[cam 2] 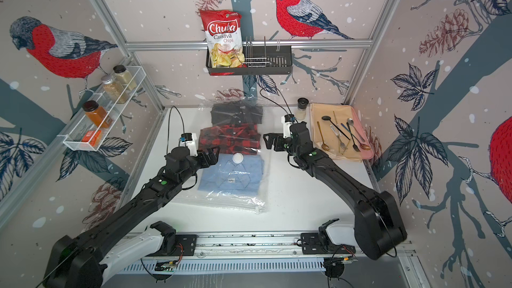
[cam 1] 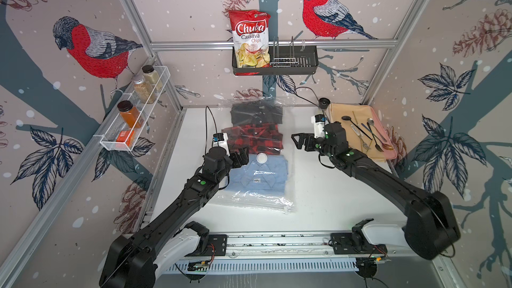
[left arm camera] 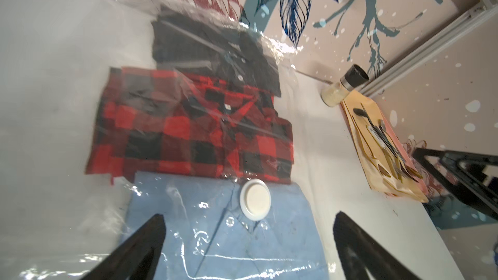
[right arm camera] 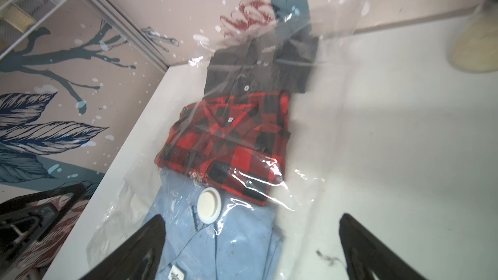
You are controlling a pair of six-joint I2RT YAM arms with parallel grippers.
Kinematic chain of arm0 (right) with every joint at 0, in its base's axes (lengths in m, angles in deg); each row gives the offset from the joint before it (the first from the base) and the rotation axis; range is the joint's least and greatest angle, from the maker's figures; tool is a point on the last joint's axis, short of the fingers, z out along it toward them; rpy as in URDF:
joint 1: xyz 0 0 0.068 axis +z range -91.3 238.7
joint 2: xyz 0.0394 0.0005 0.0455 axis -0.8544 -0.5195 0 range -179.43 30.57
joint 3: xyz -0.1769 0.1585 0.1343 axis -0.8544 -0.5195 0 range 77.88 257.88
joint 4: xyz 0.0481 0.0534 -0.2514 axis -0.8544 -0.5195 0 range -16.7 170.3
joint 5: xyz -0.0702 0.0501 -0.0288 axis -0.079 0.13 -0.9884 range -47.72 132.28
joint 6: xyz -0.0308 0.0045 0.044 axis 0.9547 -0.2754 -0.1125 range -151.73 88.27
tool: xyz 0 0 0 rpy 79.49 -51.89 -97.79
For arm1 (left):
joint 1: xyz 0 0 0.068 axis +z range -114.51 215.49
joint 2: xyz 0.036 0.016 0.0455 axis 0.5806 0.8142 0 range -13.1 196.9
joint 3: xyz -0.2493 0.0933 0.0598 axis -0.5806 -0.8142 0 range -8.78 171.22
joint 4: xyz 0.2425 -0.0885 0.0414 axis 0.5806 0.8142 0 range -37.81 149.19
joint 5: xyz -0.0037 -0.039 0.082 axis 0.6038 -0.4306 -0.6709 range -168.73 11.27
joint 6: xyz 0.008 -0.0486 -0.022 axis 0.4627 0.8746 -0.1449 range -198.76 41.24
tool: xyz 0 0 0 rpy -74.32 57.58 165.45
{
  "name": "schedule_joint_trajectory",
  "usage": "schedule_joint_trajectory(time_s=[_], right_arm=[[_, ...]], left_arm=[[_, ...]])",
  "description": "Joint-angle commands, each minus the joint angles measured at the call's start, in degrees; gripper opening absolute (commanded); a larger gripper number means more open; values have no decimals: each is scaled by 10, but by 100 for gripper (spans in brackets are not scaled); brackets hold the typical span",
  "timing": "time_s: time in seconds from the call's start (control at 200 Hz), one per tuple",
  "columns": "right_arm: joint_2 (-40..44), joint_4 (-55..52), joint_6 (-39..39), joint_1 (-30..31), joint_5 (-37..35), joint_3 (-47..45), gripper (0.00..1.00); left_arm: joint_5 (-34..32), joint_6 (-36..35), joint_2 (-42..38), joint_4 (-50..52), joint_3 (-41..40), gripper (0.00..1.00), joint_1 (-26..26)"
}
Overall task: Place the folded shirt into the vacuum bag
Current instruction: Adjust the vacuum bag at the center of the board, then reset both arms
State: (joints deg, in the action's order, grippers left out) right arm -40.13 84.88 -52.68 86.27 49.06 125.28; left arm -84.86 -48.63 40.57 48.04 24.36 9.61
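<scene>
Jaws wide and empty, the left gripper [cam 1: 241, 157] hovers over the blue shirt [cam 1: 259, 175] beside the round valve [cam 1: 262, 158]; the right gripper [cam 1: 299, 142] hangs beside the red plaid shirt [cam 1: 253, 137]. These and a dark shirt [cam 1: 256, 112], 3 folded, lie inside the vacuum bag [cam 1: 257, 198] on the white table [cam 1: 332, 195]. Both arms reach inward; a tray [cam 1: 340, 110] of cutlery [cam 1: 371, 134] lies behind the right.

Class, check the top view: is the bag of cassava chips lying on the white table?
No, the chips bag stands in the black basket hung on the back wall's rail.
</scene>
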Motion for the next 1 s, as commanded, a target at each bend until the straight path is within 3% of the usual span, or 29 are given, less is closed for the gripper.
schedule_joint_trajectory(time_s=[0.0,0.225,0.35,0.445,0.615,0.805,0.876,0.996], right_arm=[[70,66,45,-4,-112,-49,100],[230,272,128,-28,-228,-254,100],[265,345,128,-74,-294,-331,100],[249,347,87,-150,-277,-349,100],[200,410,8,-267,-264,-402,100],[148,458,7,-277,-320,-424,100],[117,498,10,-277,-326,-431,100],[40,602,25,-273,-336,-439,100]], left_arm=[[-105,-70,-36,-3,-7,97,0],[-241,-152,-85,-142,-88,98,11],[-194,-173,-60,-242,-143,98,91],[-116,-189,-7,-331,-178,98,170],[-139,-233,110,-461,-197,98,211],[-111,-249,250,-615,-204,99,243],[-118,-250,264,-555,-167,99,246],[-122,-248,306,-592,-160,99,252]])
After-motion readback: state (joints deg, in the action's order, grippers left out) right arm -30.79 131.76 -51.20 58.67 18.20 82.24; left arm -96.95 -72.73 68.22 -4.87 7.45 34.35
